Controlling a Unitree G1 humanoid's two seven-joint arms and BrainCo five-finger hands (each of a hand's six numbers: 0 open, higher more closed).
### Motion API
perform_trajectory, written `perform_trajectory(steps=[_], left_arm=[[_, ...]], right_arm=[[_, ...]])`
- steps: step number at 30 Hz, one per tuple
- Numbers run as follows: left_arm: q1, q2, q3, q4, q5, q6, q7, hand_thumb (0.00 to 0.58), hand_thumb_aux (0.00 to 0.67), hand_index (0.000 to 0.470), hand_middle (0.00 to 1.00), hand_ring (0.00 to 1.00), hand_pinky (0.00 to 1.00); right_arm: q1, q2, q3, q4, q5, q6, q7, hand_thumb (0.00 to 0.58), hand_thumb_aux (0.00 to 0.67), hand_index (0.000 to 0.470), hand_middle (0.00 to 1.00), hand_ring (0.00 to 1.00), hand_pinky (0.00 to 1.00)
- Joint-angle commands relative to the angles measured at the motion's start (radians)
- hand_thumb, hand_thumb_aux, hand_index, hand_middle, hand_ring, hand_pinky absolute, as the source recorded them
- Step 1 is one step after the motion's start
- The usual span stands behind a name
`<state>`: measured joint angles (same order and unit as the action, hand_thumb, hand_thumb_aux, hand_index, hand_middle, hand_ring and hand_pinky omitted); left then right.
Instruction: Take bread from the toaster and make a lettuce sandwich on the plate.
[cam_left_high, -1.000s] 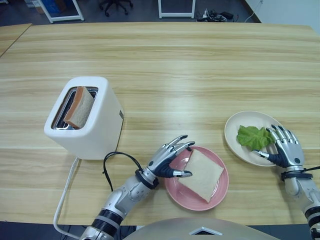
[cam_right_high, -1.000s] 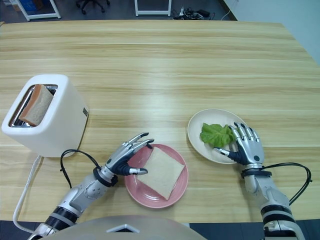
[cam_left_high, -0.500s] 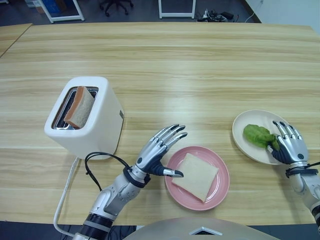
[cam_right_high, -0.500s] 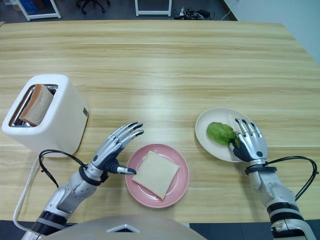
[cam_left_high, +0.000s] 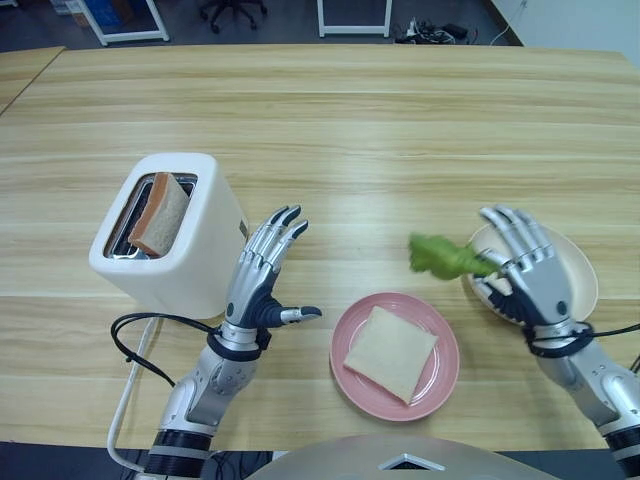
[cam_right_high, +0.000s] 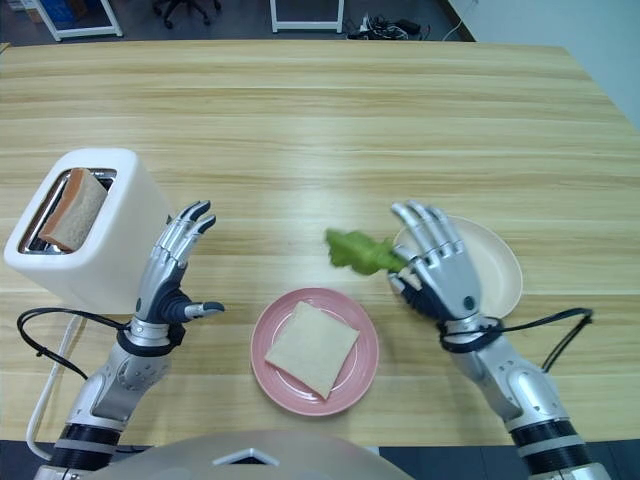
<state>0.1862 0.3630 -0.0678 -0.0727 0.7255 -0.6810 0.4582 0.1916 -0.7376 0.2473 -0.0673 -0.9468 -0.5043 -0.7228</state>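
Observation:
A slice of bread (cam_left_high: 390, 351) lies flat on the pink plate (cam_left_high: 348, 386). Another slice (cam_left_high: 158, 214) stands in a slot of the white toaster (cam_left_high: 190, 270) at the left. My right hand (cam_left_high: 530, 280) holds a green lettuce leaf (cam_left_high: 442, 257) lifted off the cream plate (cam_left_high: 577, 275), up and to the right of the pink plate. My left hand (cam_left_high: 262, 275) is open with fingers spread, raised between the toaster and the pink plate, holding nothing.
The toaster's white cord runs on the table by my left forearm. A black cable (cam_right_high: 562, 328) trails from each of my wrists. Chairs and table legs stand beyond the far edge (cam_left_high: 330, 20).
My right hand closed on the lettuce and lifted it left off the cream plate. My left hand drew back from the bread on the pink plate and rose toward the toaster.

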Motion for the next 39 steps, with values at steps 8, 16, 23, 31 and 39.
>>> perform_trajectory(steps=[8, 16, 23, 31, 39], left_arm=[[-0.022, 0.042, 0.122, 0.003, -0.024, 0.011, 0.015, 0.000, 0.000, 0.000, 0.00, 0.00, 0.00], [-0.021, 0.086, 0.287, -0.085, -0.003, 0.069, 0.048, 0.000, 0.000, 0.000, 0.00, 0.00, 0.00], [0.006, 0.134, 0.490, -0.169, 0.074, 0.218, 0.064, 0.000, 0.000, 0.000, 0.00, 0.00, 0.00], [0.104, 0.211, 0.553, -0.094, 0.114, 0.391, -0.071, 0.000, 0.000, 0.000, 0.00, 0.00, 0.00], [0.059, 0.297, 0.472, 0.021, 0.050, 0.445, -0.217, 0.000, 0.000, 0.000, 0.00, 0.00, 0.00]], right_arm=[[0.071, -0.011, 0.095, 0.027, -0.014, -0.202, 0.105, 0.580, 0.670, 0.470, 0.00, 0.00, 0.00], [0.078, -0.006, 0.088, 0.088, -0.018, -0.203, 0.167, 0.559, 0.541, 0.380, 0.00, 0.00, 0.00], [0.065, 0.010, 0.063, 0.113, -0.040, -0.150, 0.155, 0.000, 0.000, 0.000, 0.00, 0.00, 0.00], [0.064, 0.008, 0.032, 0.109, -0.048, -0.124, 0.130, 0.000, 0.000, 0.000, 0.00, 0.00, 0.00], [0.067, 0.018, 0.018, 0.088, -0.068, -0.108, 0.093, 0.000, 0.000, 0.000, 0.00, 0.00, 0.00]])
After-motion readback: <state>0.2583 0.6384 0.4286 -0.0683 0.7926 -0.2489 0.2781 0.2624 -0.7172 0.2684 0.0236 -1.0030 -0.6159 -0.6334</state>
